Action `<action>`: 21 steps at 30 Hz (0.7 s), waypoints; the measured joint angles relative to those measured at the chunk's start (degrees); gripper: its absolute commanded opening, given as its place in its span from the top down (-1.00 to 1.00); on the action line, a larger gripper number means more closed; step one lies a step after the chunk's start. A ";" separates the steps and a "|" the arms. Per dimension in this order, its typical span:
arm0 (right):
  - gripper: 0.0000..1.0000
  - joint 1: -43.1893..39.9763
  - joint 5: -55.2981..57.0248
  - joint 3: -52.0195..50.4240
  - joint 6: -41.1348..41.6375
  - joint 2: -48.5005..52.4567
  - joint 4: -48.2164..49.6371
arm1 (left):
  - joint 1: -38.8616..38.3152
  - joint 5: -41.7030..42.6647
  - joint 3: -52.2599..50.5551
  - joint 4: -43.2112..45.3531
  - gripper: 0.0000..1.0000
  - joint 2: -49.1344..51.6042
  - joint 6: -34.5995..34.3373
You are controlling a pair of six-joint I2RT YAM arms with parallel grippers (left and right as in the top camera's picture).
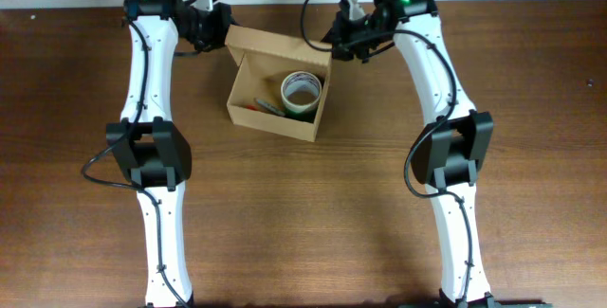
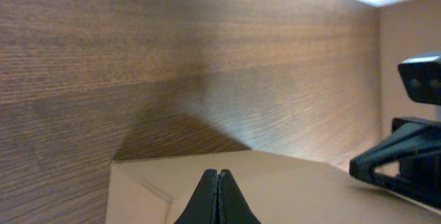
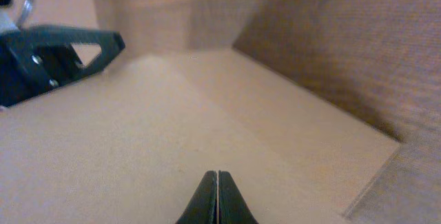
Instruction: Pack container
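The container (image 1: 273, 118) is a tan cardboard box standing open at the table's far middle, its flap lid (image 1: 277, 43) raised at the back. Inside lie a roll of tape (image 1: 302, 92) and a slim dark object (image 1: 268, 107). My left gripper (image 1: 222, 33) is shut and empty at the lid's left end. My right gripper (image 1: 334, 46) is shut and empty at the lid's right end. In the left wrist view the shut left gripper (image 2: 218, 175) points over the lid (image 2: 289, 189). In the right wrist view the shut right gripper (image 3: 218, 176) points over the lid (image 3: 138, 134).
Brown wooden table (image 1: 303, 213) all around the box. Each wrist view shows the other arm's gripper across the lid: the right one (image 2: 406, 162) and the left one (image 3: 48, 55). The table's far edge lies just behind both grippers.
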 measured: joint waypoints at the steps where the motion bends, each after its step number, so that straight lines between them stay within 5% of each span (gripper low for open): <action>1: 0.92 0.52 0.44 0.02 -0.46 0.00 -0.52 | -0.20 -0.48 0.00 -0.26 0.97 0.00 0.31; 21: 0.92 3.72 14.14 0.17 -10.14 -1.92 -17.27 | -2.84 -13.14 0.07 -14.43 0.97 -6.25 6.51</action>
